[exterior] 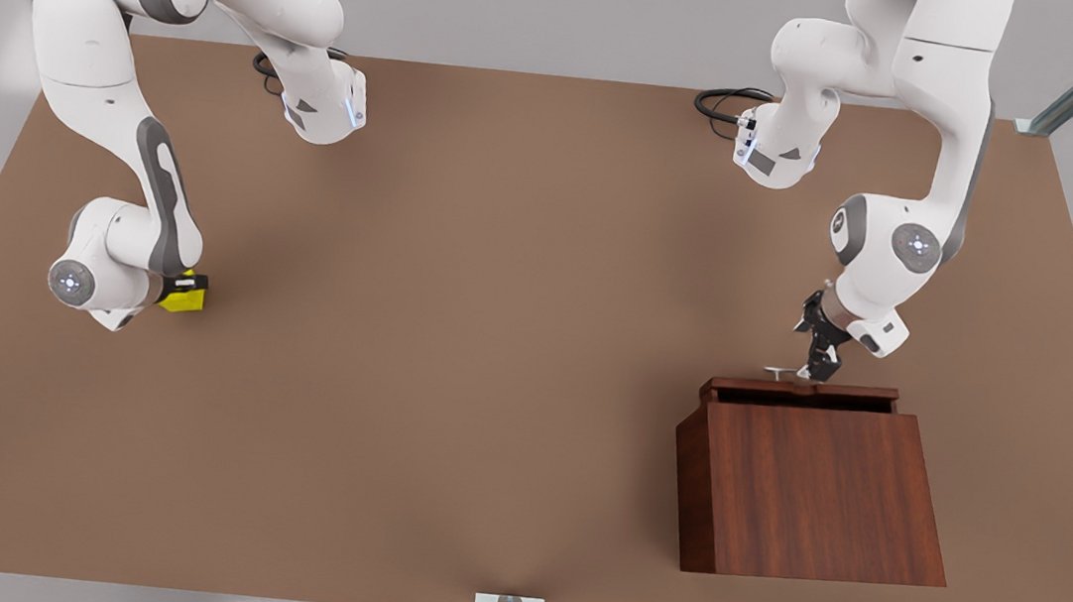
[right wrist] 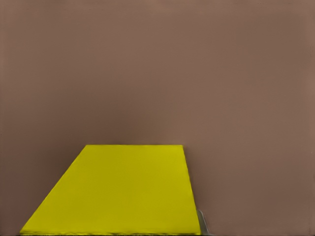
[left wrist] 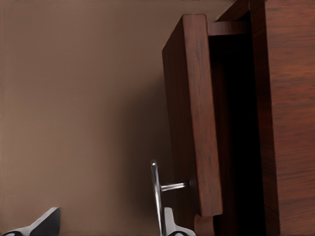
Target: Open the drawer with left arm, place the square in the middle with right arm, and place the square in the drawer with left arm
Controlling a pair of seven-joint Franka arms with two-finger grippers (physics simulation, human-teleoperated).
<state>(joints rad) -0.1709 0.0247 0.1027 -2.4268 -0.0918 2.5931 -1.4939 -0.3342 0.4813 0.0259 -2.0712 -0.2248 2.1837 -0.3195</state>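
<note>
Two arms are at work in the front view. The right gripper [exterior: 185,288] is low near the tabletop's [exterior: 493,336] edge on the front view's left and seems clamped on the square [exterior: 181,297]. Toward the front view's right, the left gripper [exterior: 819,367] reaches down to the handle [exterior: 781,372] of the drawer [exterior: 801,392], which sticks only slightly out of the wooden box [exterior: 811,489]. The middle of the tabletop lies bare between them.

From the left wrist, the left gripper [left wrist: 103,228] is spread wide: one finger [left wrist: 170,223] sits between the handle [left wrist: 155,196] and the drawer front [left wrist: 192,113], the other well off to the far side. Nothing is gripped. The risk, as I judge it, is that the finger slides off the thin bar if the pull goes askew, leaving too narrow a gap for the cube. The drawer's inside is dark, and I can make out nothing in it.

From the right wrist, the square [right wrist: 118,191] sits close under the camera with a finger [right wrist: 202,223] flush against one side. An off-centre hold could let it twist or drop short of the middle.
</note>
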